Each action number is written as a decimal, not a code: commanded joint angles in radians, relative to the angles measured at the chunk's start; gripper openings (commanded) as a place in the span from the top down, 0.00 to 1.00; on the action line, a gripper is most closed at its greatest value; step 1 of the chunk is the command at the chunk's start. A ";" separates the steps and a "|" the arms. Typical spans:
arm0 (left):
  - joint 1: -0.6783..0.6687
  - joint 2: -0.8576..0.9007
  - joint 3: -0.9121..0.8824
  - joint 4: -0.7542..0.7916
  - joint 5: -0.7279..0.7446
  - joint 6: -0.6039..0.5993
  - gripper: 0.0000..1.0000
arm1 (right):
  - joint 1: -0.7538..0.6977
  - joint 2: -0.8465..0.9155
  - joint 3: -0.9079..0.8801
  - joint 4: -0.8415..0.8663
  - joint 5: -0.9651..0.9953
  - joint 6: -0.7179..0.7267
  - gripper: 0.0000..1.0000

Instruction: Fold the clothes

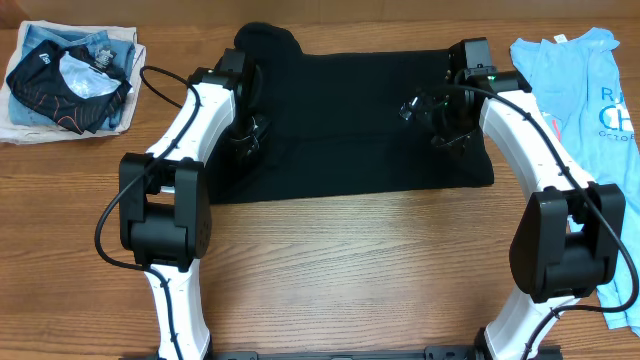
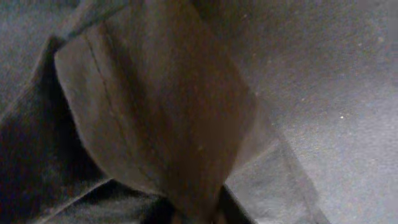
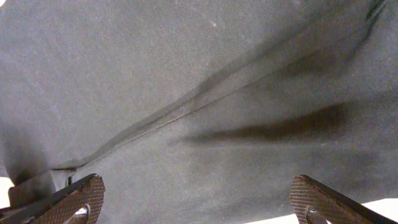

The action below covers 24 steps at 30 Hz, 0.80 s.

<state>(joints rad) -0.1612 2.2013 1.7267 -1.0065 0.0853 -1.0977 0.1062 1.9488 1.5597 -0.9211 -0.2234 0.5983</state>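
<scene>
Wood-grain table (image 1: pixel 330 260) with a large plain black soft-fabric T-shirt (image 1: pixel 350 120) spread flat across the back middle, already looking roughly rectangular. Left of the shirt there's a smaller black garment with thin orange lines (image 1: pixel 60 80) on a pile, and right of it a light blue printed T-shirt (image 1: pixel 590 90), both well apart from the action.

The left gripper (image 1: pixel 248 138) sits on the shirt's left edge. Its wrist view is filled by a hemmed flap (image 2: pixel 155 106) that narrows to a point at the bottom of the frame. The fingers are hidden behind the cloth, but it reads to me as clamped on that flap. The right gripper (image 1: pixel 442 118) is over the shirt's right part with its fingertips (image 3: pixel 81 193) spread wide and nothing between them but flat fabric and a stitched seam (image 3: pixel 186 106).

My take on doing this well:
- Lift the flap just enough to clear the layer below, or the whole shirt drags along.
- Carry it toward the shirt's middle with the hem parallel to the shirt's long edge.
- Use the open right side to pin the shirt, or to pinch the matching edge.
</scene>
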 commanded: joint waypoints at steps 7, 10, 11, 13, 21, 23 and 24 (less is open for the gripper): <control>0.005 0.003 0.011 0.129 -0.048 0.078 0.96 | -0.002 -0.006 0.011 0.002 0.014 0.000 0.00; 0.005 0.003 0.010 0.165 -0.109 0.080 0.96 | -0.002 -0.006 0.011 0.000 0.014 0.000 0.00; 0.005 0.003 0.010 0.177 -0.130 0.082 0.95 | -0.002 -0.006 0.011 0.000 0.014 0.000 0.00; 0.005 0.003 0.010 0.206 -0.166 0.089 0.94 | -0.002 -0.006 0.011 0.000 0.014 0.000 0.00; 0.003 0.003 0.010 0.384 -0.188 0.214 0.67 | -0.002 -0.006 0.011 0.000 0.014 0.000 0.00; 0.003 0.003 0.010 0.406 -0.169 0.256 0.23 | -0.001 -0.006 0.011 -0.002 0.014 0.000 0.00; 0.003 0.003 0.010 0.412 -0.159 0.276 0.09 | -0.001 -0.006 0.011 -0.004 0.014 0.000 0.00</control>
<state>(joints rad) -0.1612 2.2013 1.7267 -0.6071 -0.0654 -0.9127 0.1062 1.9488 1.5597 -0.9268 -0.2203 0.5983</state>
